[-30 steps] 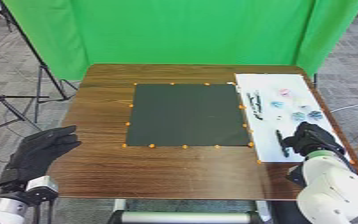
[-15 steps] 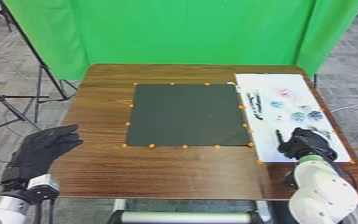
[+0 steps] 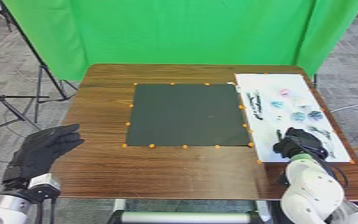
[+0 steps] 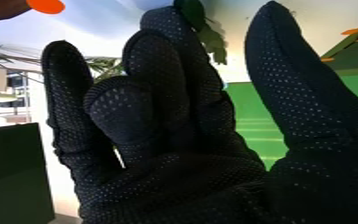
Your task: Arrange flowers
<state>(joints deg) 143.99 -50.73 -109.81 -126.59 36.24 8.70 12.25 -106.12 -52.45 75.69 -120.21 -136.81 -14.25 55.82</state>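
"Head view first: how do the hands sit around the white rectangular sheet (image 3: 264, 80)?"

"The black-gloved left hand (image 3: 35, 155) is well apart to its left, held in the air near the table's edge, open, fingers loosely extended away from the robot. The black-gloved right hand (image 3: 297, 145) is over the sheet's near part, its arm angled forward."

"Is the right hand (image 4: 175, 187) gripping anything?"

"Perhaps; it's mostly closed, though in the right wrist view the thumb stands apart from the long fingers, one finger bending forward. A green leafy sprig (image 4: 213, 42) shows between them; I can't tell whether it touches."

"And the flowers?"

"Pale blue round blooms (image 3: 298, 116) lie on the sheet beyond that hand, a small pink bloom (image 3: 285, 92) farther up it."
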